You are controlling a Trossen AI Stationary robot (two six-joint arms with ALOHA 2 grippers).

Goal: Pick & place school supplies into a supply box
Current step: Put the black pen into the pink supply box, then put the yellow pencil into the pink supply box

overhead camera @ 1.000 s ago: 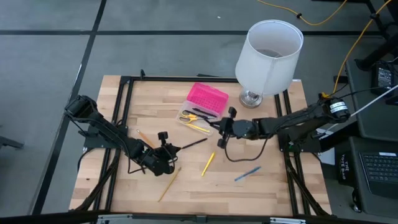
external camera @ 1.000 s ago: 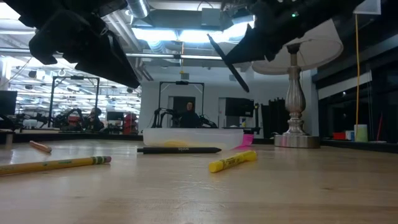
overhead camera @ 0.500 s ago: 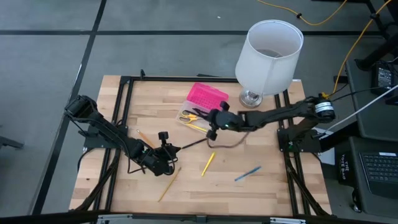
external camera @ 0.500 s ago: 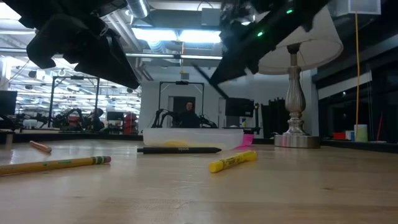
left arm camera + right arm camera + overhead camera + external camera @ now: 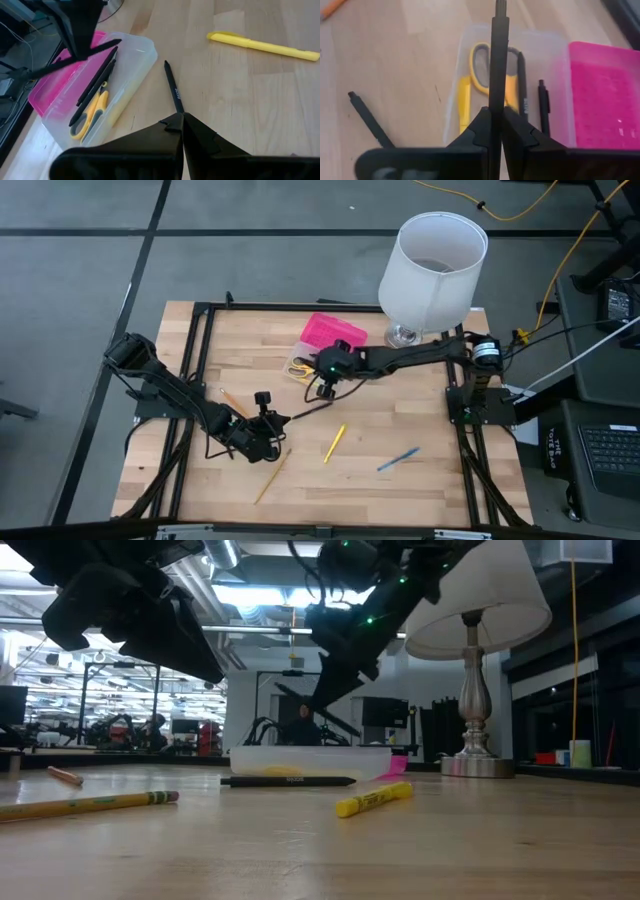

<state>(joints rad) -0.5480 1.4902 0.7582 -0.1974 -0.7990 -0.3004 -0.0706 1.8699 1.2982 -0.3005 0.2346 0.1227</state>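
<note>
Right pincer (image 5: 492,127), clamped on a black pen (image 5: 496,60), hangs above the box (image 5: 547,75); lower it level before release. Left pincer (image 5: 181,122) is closed, empty.

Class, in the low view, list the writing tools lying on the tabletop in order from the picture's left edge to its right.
Orange-tan pencil stub → yellow pencil → black pen → yellow pen.

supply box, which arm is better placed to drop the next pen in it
Right. The right gripper is shut on a black pen and hangs directly above the clear half of the supply box. The left gripper sits shut and empty near the table's middle, beside another black pen.
</note>
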